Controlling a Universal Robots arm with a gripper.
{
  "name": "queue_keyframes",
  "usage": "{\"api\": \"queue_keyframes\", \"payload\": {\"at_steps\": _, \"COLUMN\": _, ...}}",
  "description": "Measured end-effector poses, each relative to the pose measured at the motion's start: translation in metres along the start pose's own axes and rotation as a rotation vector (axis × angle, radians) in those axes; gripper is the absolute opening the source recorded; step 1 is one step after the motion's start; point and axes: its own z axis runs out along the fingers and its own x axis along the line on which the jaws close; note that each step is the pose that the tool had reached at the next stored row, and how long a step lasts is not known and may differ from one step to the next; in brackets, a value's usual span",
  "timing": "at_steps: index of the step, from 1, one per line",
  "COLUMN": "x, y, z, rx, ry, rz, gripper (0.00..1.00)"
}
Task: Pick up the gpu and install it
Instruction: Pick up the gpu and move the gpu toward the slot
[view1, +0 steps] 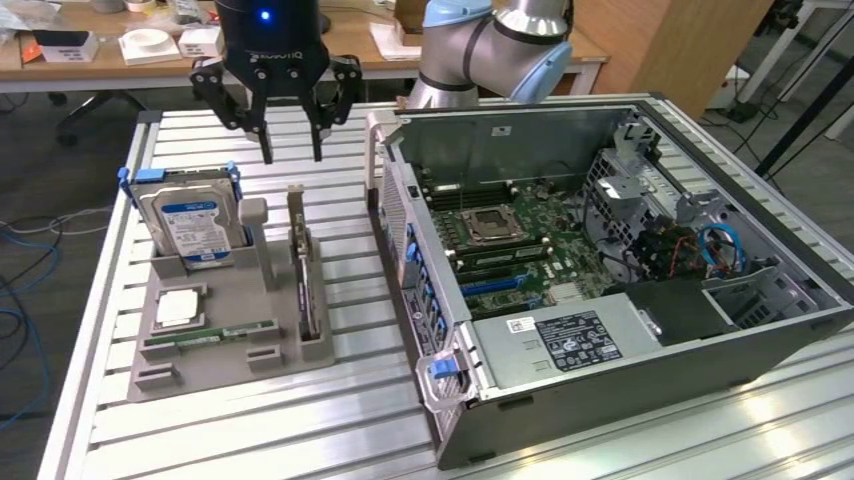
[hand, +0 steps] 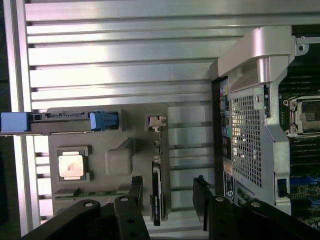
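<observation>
The gripper (view1: 292, 152) hangs above the far end of the grey holder (view1: 214, 375), its two fingers (view1: 267, 150) spread wide and grasping nothing. In the wrist view the gripper (hand: 167, 200) looks straight down on the holder (hand: 117, 162). The dark fingers (hand: 135, 192) stand to either side of the gpu, which sits nearer one finger than the other.

The gpu (view1: 304, 275) stands on its long edge in the holder's narrow slot, on the side of the holder that faces the computer case. From the wrist camera the gpu (hand: 156, 197) appears as a thin dark strip. The small metal piece (hand: 157, 122) at the far end of the same slot is probably its bracket. The fingers are well above the card and do not touch it.

On the holder's other side the hard drive (view1: 194, 225) stands upright in its blue-tabbed cradle. The processor (view1: 178, 308) lies flat in its recess and the memory stick (view1: 214, 335) stands on its long edge in its slot, closer to the camera.

Just beside the holder, on the exterior view's right, the computer case (view1: 747, 330) lies open with its motherboard (view1: 514, 245) exposed. Its expansion slots look unfilled.

So none of the task is done, as I judge it. The card has not been gripped or lifted out, and the carry to the case and the seating in a slot are both outstanding.
</observation>
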Motion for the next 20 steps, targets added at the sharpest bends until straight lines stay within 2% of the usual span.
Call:
{"api": "queue_keyframes", "payload": {"at_steps": 8, "x": 0.0, "y": -0.0028, "z": 0.0034, "rx": -0.0001, "ry": 0.0, "rz": 0.0, "gripper": 0.53}}
{"api": "queue_keyframes", "payload": {"at_steps": 20, "x": -0.001, "y": -0.0143, "z": 0.0067, "rx": 0.0, "ry": 0.0003, "rz": 0.0, "gripper": 0.53}}
